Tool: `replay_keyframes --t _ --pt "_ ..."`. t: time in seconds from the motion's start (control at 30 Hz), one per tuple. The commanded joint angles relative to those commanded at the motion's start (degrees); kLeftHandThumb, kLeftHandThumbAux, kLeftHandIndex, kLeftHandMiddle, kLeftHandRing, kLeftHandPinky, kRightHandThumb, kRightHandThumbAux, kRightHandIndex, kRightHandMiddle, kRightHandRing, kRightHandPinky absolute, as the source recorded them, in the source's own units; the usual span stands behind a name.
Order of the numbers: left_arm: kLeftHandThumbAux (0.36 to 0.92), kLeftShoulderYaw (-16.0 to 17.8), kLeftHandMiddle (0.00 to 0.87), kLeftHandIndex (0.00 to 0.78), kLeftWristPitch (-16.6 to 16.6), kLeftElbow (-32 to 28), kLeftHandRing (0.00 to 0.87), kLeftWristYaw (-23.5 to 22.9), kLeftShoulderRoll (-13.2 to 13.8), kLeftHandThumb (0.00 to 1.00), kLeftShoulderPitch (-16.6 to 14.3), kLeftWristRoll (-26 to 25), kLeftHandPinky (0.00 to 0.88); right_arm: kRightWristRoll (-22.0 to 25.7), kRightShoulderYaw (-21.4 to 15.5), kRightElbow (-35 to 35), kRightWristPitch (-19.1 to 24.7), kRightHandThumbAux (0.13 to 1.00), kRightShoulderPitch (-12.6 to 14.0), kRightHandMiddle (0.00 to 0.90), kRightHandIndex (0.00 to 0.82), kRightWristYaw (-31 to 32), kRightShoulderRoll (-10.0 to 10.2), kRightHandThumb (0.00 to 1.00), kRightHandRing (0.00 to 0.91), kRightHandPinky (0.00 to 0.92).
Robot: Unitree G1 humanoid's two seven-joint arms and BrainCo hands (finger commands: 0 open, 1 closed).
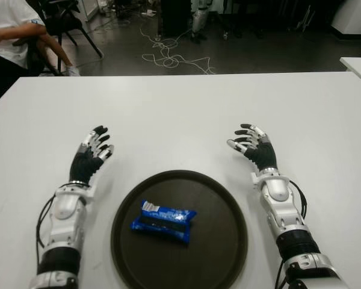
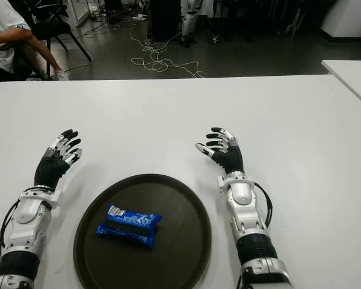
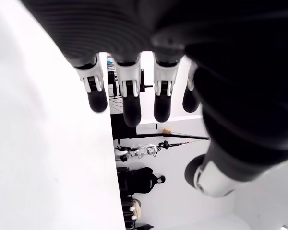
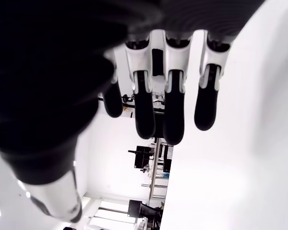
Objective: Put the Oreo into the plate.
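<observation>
A blue Oreo pack (image 1: pixel 163 221) lies inside the round dark plate (image 1: pixel 222 241) at the table's near edge, a little left of the plate's middle. My left hand (image 1: pixel 91 152) shows to the left of the plate, fingers spread and holding nothing. To the right of the plate shows my right hand (image 1: pixel 253 146), fingers relaxed and empty too. In each wrist view the fingers (image 3: pixel 127 96) (image 4: pixel 173 110) hang loose with only the table and room behind them.
The white table (image 1: pixel 180 108) stretches far beyond the plate. A seated person (image 1: pixel 12 36) and a chair are at the back left. Cables lie on the floor behind the table (image 1: pixel 168 57). Another white table's corner (image 1: pixel 358 66) shows at the right.
</observation>
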Motion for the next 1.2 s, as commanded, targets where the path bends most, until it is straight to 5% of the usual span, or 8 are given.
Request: replay_keyframes --t 0.87,1.2 --pt "0.744 -0.7 0.053 0.015 -6.1 2.1 0.025 0.3 -0.7 0.0 -0.3 1.4 0.021 0.9 -0.8 2.8 -1.3 0.768 -1.2 0.374 0.281 0.3 -0.3 0.136 0.383 0.393" --pt "0.747 -0.5 0.08 0.029 -6.0 2.9 0.05 0.4 -1.1 0.0 -0.8 0.6 0.043 0.8 -0.8 3.0 -1.2 0.772 -1.4 0.386 0.292 0.5 -0.6 0.145 0.397 0.4"
